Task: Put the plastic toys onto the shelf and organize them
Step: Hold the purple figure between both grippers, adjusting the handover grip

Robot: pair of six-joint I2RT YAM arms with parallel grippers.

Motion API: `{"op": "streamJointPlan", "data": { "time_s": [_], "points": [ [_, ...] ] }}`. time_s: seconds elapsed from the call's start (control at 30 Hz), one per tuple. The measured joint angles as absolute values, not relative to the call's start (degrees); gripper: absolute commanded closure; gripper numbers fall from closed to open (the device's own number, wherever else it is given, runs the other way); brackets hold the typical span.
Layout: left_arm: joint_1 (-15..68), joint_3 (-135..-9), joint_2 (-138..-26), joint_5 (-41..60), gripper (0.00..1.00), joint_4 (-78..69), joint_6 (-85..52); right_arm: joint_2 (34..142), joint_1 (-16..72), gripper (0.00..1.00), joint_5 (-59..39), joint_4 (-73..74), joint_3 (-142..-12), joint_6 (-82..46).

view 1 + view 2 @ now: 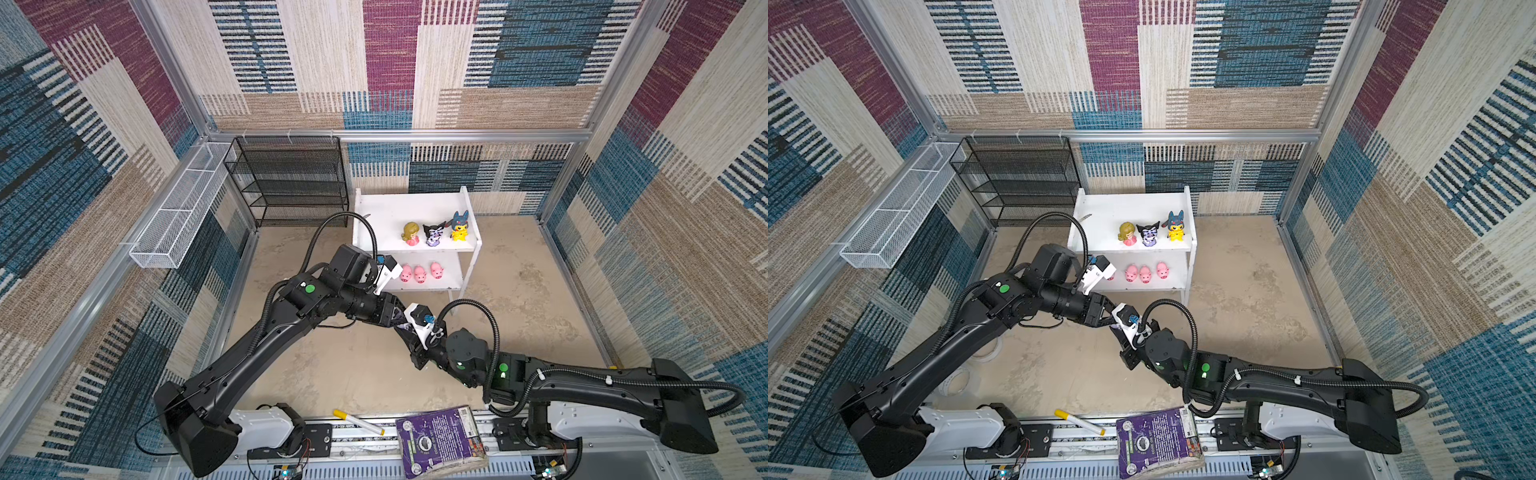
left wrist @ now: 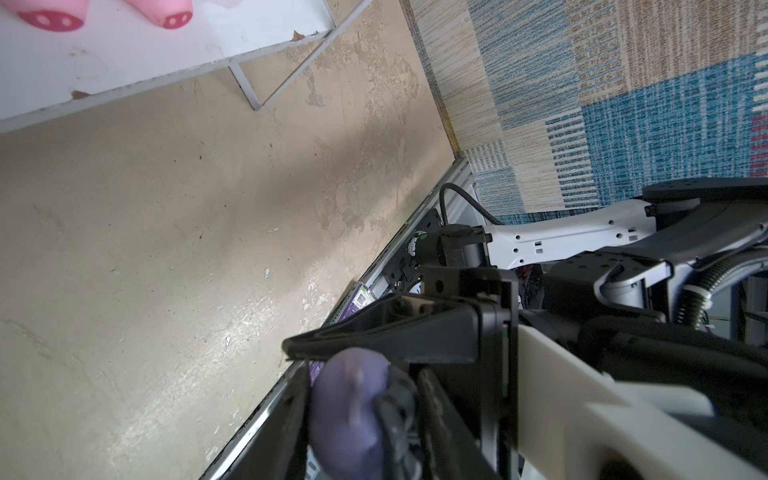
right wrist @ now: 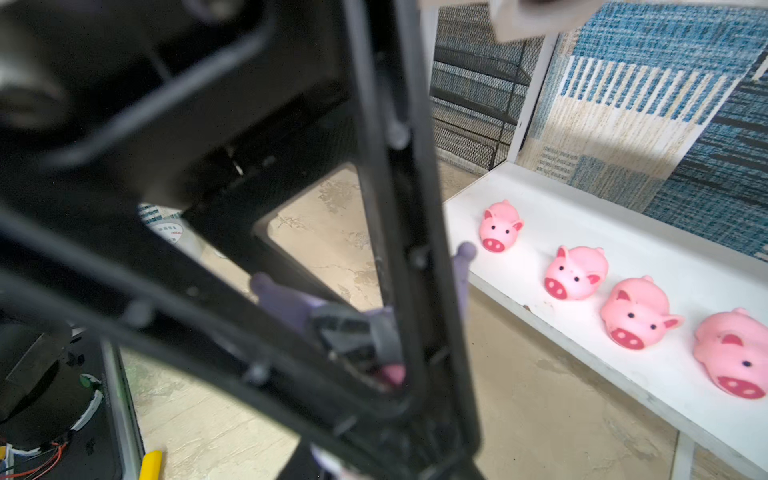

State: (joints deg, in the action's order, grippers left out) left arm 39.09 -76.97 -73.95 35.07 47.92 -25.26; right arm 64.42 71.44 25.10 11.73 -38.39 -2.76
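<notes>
1. Here, the right hand [image 1: 1118, 328] is closed. In the right wrist view its ribbed grey pads [image 3: 353, 332] pinch the lilac eared plastic toy [image 3: 286, 303], whose two ears stick out on either side of the black finger frames.
2. The left hand [image 1: 397, 316] meets it tip to tip. In the left wrist view a black finger [image 2: 374, 336] lies just beside the toy's rounded lilac head, but I cannot tell whether this hand clamps the toy or merely stands around it.
3. The toy is off the tabletop [image 1: 519, 291], held in the air between the two hands, just in front of the lower board of the white two-tier shelf [image 1: 415, 208].
4. On that lower board four pink plastic pigs [image 3: 575, 272] stand in a row, snouts towards the front edge. In both top views only three show clearly, because the left arm's wrist camera [image 1: 386, 274] covers the end of the row.
5. On the upper board, towards its right side and near the front edge, a blonde girl figurine [image 1: 410, 233], a black-purple eared figurine [image 1: 433, 235] and a yellow blue-hooded figurine [image 1: 459, 226] stand side by side.
6. Left of the shelf, a black wire-mesh rack [image 1: 291, 183] stands against the back wall, and a long white wire basket [image 1: 174, 216] runs along the left wall.
7. At the near edge, between the arm bases, a white marker with a yellow cap [image 1: 358, 422] lies beside a purple book [image 1: 440, 440].
</notes>
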Motion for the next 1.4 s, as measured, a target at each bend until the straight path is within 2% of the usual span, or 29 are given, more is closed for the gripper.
{"op": "streamJointPlan", "data": {
  "time_s": [0.17,0.43,0.63,1.13,1.4],
  "points": [
    [39.1,-77.7,-74.6,34.7,0.61,48.9,-25.2,64.6,71.9,0.83,27.0,11.7,-38.4,-2.5],
    [39.2,-77.9,-75.0,34.7,0.48,50.8,-24.8,64.8,72.0,0.83,29.9,11.7,-38.4,-2.5],
    [39.2,-78.3,-75.0,34.7,0.53,51.4,-24.6,64.7,72.0,0.82,30.6,11.7,-38.3,-2.7],
    [39.2,-78.1,-75.4,34.8,0.52,49.9,-24.4,64.1,72.3,0.82,30.5,12.2,-37.7,-2.9],
    [39.2,-77.7,-75.3,35.4,0.65,48.8,-24.9,64.4,72.3,0.81,30.6,12.6,-37.6,-3.0]
  ]
}}
